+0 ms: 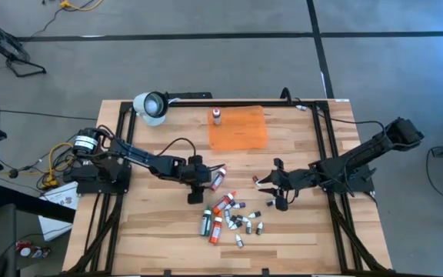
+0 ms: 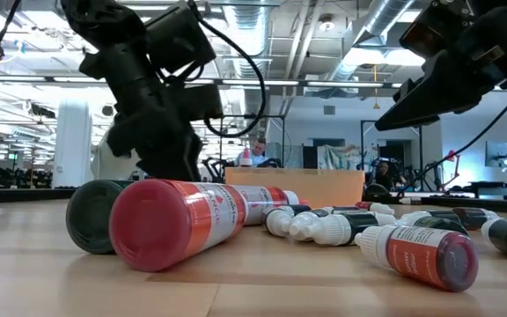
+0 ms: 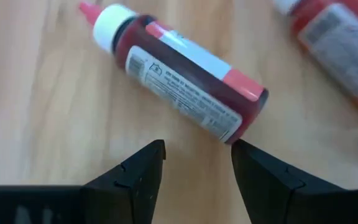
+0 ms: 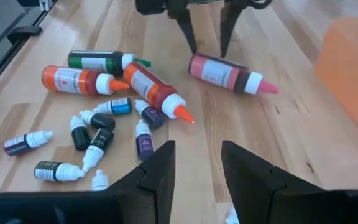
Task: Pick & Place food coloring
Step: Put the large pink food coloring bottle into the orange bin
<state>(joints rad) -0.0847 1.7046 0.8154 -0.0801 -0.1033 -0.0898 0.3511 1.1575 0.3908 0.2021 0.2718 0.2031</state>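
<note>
got my left claw (image 3: 197, 155) hovering fingers apart, empty, right over the pink food coloring bottle (image 3: 182, 78) lying flat on the tabletop (image 3: 42, 124) just ahead, not yet lined up to straddle it.

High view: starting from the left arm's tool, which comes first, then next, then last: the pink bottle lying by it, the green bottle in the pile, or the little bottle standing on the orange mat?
1. Pink bottle, lying right beside the left tool.
2. Green bottle, in the pile nearer the table's front.
3. Little bottle, upright on the orange mat at the back.
</note>
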